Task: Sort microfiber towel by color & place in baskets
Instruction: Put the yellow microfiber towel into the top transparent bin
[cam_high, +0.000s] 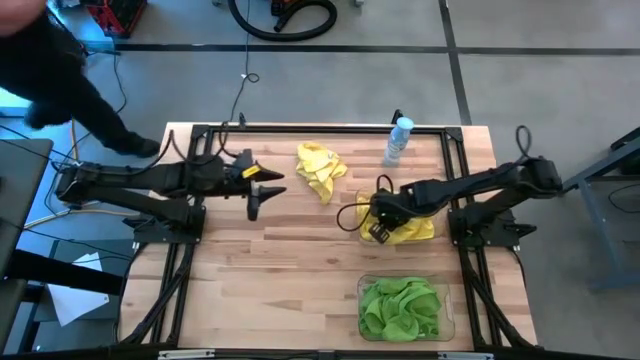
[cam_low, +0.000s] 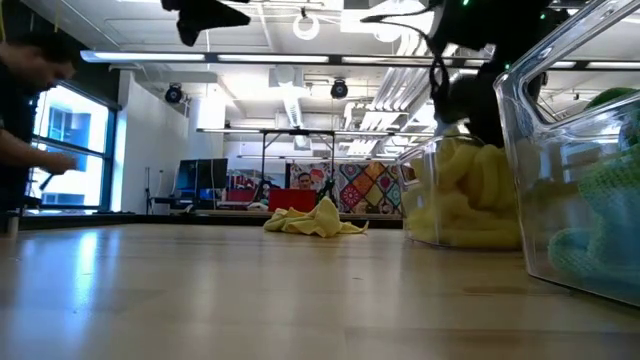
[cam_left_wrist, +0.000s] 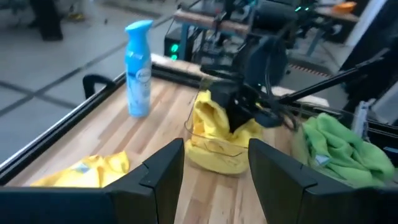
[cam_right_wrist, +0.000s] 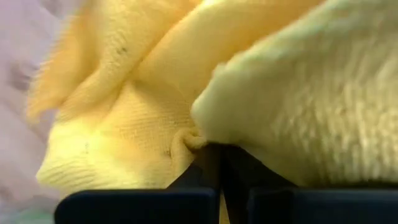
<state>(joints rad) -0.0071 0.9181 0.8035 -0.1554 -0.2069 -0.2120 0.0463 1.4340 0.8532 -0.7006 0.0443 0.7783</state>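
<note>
1. Dropping the soft yellow cloth (cam_right_wrist: 124, 118) into the clear plastic basket of yellow cloths (cam_high: 352, 222) looks like the step now.
2. The right gripper (cam_high: 378, 230), over that basket, has its fingers pinched shut on the cloth.
3. It should go low, then let go.
4. Another crumpled yellow cloth (cam_high: 320, 169) lies near the basket.
5. The left gripper (cam_high: 262, 192) waits well apart, fingers open and empty.

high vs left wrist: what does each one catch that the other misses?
High only: the left arm itself, its hand empty above bare table, and a person beside the table. Left wrist only: the spray bottle's label. Both: the loose yellow towel, right hand in the yellow basket, and green towels.
</note>
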